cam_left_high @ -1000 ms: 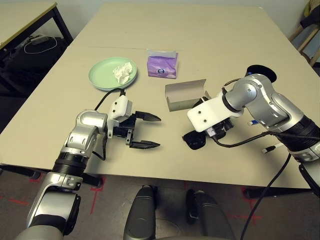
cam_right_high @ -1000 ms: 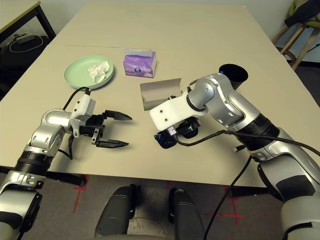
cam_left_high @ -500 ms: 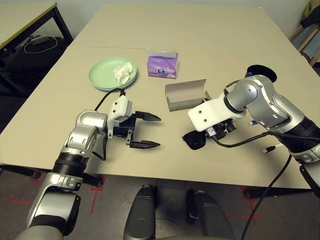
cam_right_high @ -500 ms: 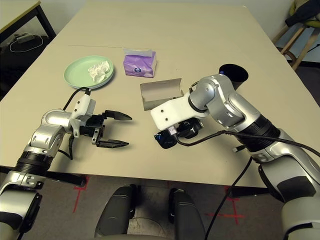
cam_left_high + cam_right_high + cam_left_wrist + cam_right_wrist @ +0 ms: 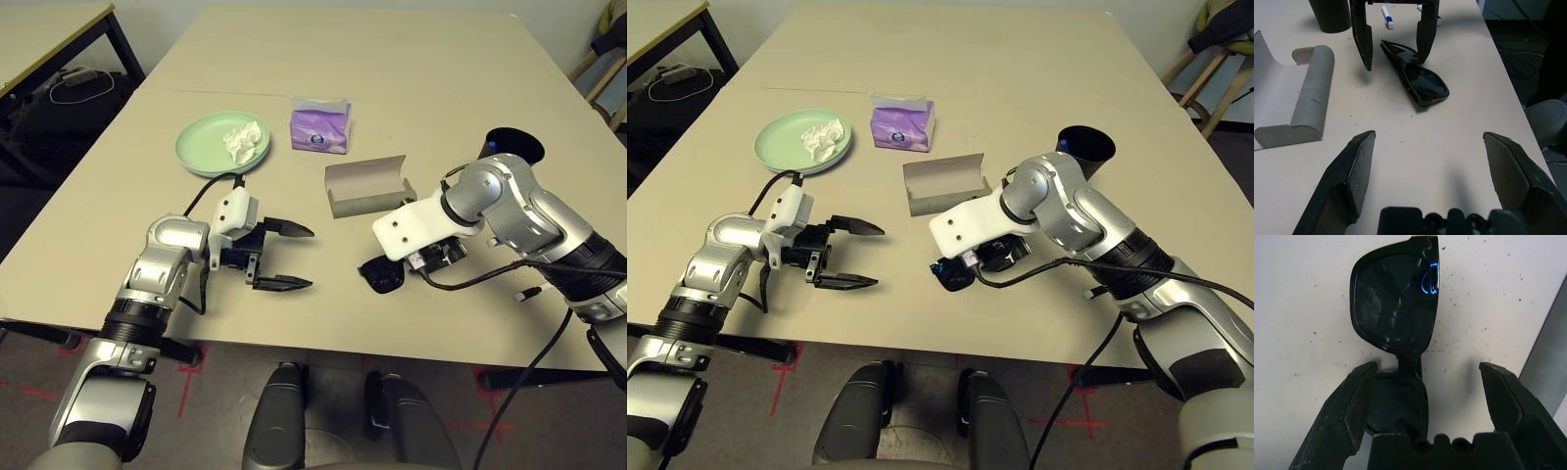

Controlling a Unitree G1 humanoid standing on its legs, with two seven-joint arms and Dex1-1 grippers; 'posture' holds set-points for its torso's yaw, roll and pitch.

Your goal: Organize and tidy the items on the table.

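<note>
Right tool [image 5: 1420,396] hangs wide apart straddling the sunglasses [image 5: 1418,81] beside the case [image 5: 367,186]; an off-center pinch could skid them off the surface [image 5: 411,78].

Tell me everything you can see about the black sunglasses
The black sunglasses look like glossy plastic with dark lenses, folded shut. They lie flat on the beige table near its front edge, beside the open grey glasses case. The right gripper straddles them with open jaws, apparently not yet touching.
</note>
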